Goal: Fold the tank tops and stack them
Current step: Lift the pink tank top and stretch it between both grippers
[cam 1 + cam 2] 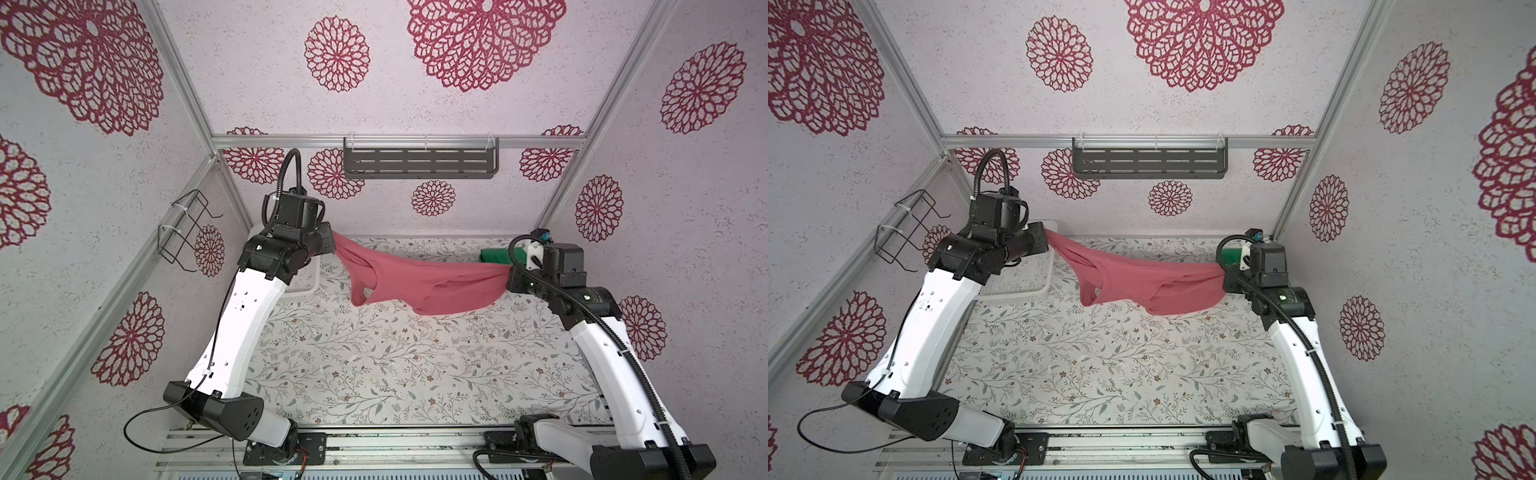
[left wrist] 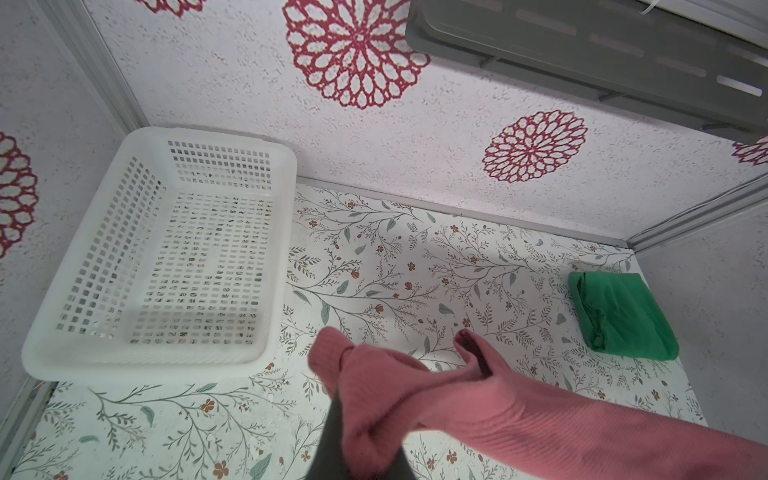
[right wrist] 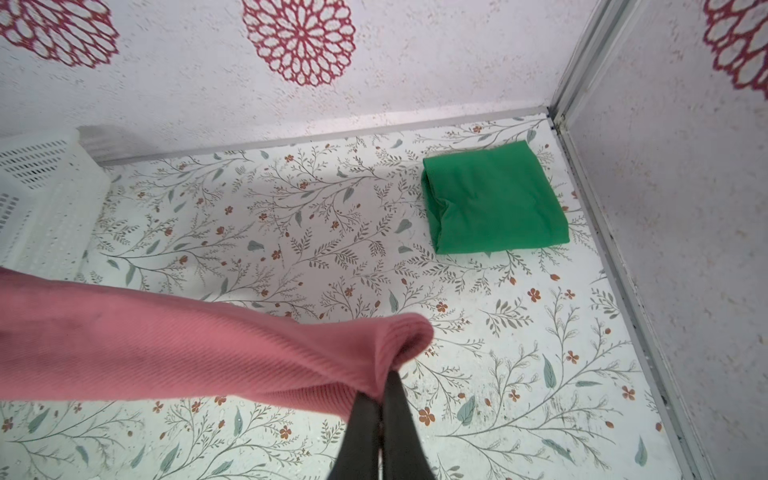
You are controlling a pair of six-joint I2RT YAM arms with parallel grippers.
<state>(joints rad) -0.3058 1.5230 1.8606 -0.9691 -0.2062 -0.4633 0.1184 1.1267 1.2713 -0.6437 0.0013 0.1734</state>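
The pink-red tank top (image 1: 419,282) (image 1: 1150,286) hangs in the air above the back of the table, stretched between both arms and sagging in the middle. My left gripper (image 1: 332,241) (image 1: 1045,239) is shut on its left end, where cloth bunches over the dark fingers (image 2: 332,436). My right gripper (image 1: 509,274) (image 1: 1223,274) (image 3: 380,390) is shut on its right end, the two dark fingers (image 3: 361,432) pressed together on a fold. The green tank top (image 3: 494,197) (image 2: 621,316) (image 1: 494,255) lies folded in the back right corner of the table.
A white perforated basket (image 2: 158,257) (image 1: 1021,274) stands at the back left, holding nothing, partly under my left arm. A dark slotted shelf (image 1: 419,162) hangs on the back wall and a wire holder (image 1: 183,232) on the left wall. Floral table surface (image 1: 395,365) lies in front.
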